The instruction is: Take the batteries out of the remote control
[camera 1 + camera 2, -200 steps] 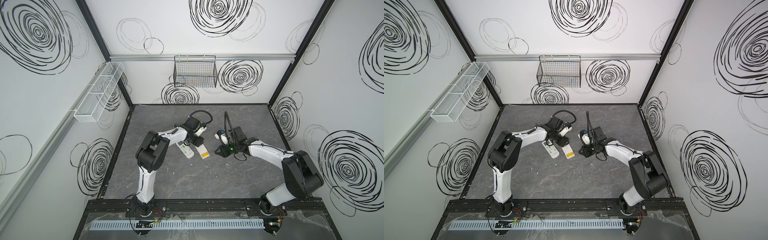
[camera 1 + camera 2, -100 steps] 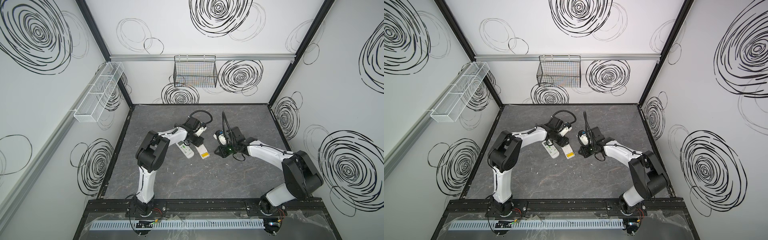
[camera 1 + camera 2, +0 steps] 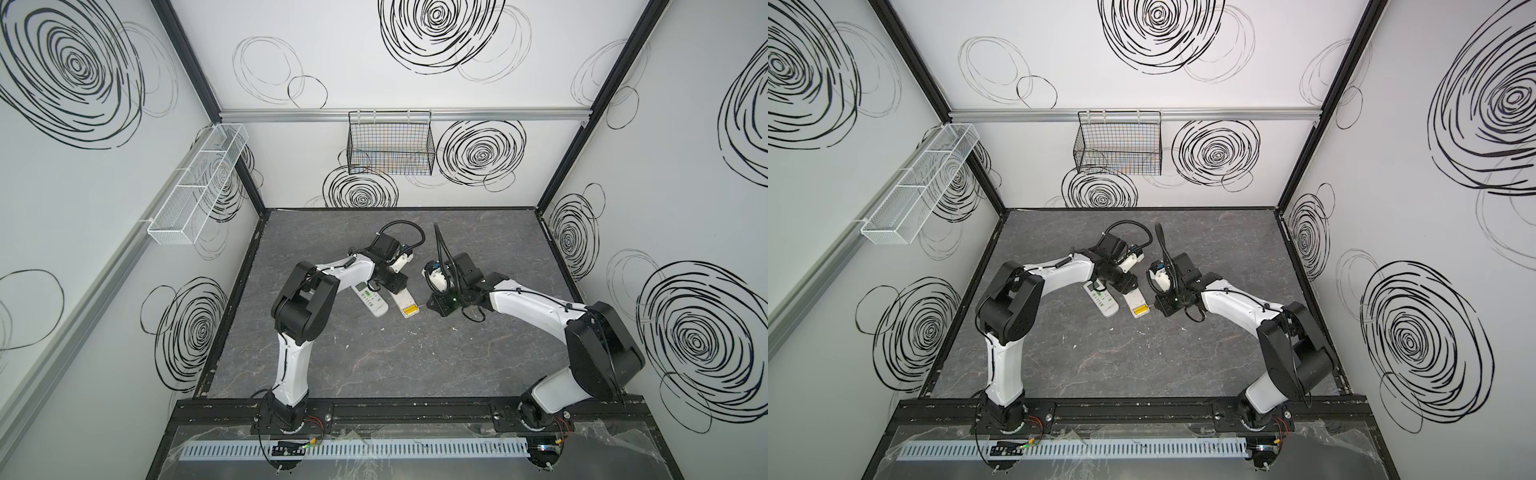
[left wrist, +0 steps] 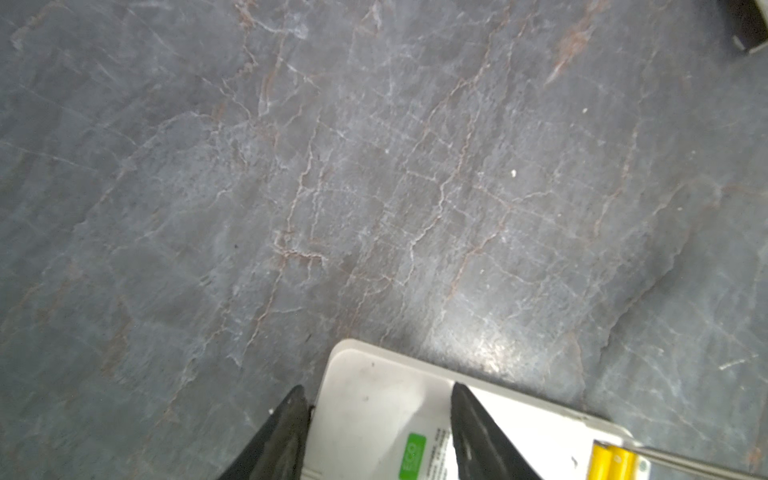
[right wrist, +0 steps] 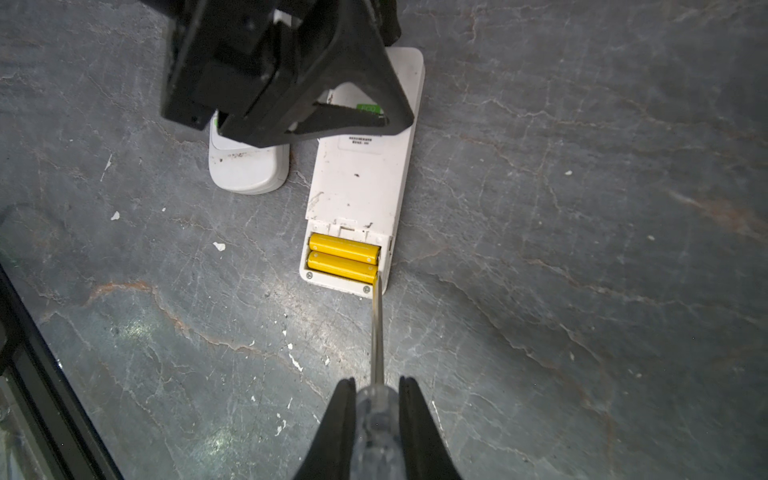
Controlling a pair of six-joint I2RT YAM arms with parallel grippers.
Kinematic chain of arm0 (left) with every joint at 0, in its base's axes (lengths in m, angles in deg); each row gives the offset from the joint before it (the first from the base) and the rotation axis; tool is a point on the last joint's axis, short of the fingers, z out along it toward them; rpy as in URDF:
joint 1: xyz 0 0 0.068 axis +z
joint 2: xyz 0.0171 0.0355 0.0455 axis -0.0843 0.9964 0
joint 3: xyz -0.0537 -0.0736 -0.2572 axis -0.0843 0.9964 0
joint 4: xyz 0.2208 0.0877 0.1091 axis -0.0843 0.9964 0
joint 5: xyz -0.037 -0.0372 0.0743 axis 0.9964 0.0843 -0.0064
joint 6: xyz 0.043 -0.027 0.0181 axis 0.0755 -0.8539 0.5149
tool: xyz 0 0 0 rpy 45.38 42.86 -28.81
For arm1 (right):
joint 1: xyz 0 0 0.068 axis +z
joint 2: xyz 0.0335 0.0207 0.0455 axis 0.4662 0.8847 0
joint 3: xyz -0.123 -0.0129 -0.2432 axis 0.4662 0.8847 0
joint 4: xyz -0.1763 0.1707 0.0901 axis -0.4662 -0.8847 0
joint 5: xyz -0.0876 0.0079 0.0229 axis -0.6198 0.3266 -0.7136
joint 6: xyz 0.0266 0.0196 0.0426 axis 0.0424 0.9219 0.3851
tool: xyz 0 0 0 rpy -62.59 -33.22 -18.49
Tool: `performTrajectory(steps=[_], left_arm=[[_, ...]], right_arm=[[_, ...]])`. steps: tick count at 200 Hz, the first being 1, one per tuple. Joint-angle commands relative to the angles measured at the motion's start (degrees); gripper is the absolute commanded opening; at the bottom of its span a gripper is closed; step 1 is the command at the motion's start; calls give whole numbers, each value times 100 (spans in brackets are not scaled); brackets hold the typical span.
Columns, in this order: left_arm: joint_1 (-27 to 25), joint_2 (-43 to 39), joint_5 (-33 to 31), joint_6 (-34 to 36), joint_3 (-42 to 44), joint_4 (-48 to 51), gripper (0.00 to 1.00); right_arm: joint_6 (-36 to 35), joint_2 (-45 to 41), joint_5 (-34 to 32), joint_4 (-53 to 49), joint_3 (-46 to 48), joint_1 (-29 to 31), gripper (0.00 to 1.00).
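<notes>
Currently two remotes (image 5: 361,183), two yellow batteries (image 5: 344,248); right end effector (image 5: 377,382) clamps one screwdriver (image 5: 377,353); left end effector (image 4: 377,386) half-open.

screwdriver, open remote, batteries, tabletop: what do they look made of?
screwdriver: see-through handle, probably clear plastic; thin bright shaft with a mirror-like shine, likely steel.
remote: matte white plastic, judging by its moulded edges; scuffed and specked.
batteries: glossy yellow wrap with highlights; what lies under it is hidden.
tabletop: grey veined stone look with semi-gloss glare; real stone or printed sheet, cannot tell.
</notes>
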Motion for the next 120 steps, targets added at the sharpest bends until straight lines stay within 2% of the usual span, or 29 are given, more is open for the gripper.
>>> performTrajectory(steps=[1, 79, 120], left_arm=[[-221, 266, 172, 128, 249, 727, 57], [-223, 283, 184, 128, 242, 718, 57], [-226, 266, 182, 128, 260, 708, 57]], right_arm=[[59, 101, -309, -481, -91, 54, 0], [172, 130, -250, -614, -184, 99, 0], [287, 377, 24, -250, 33, 73, 0]])
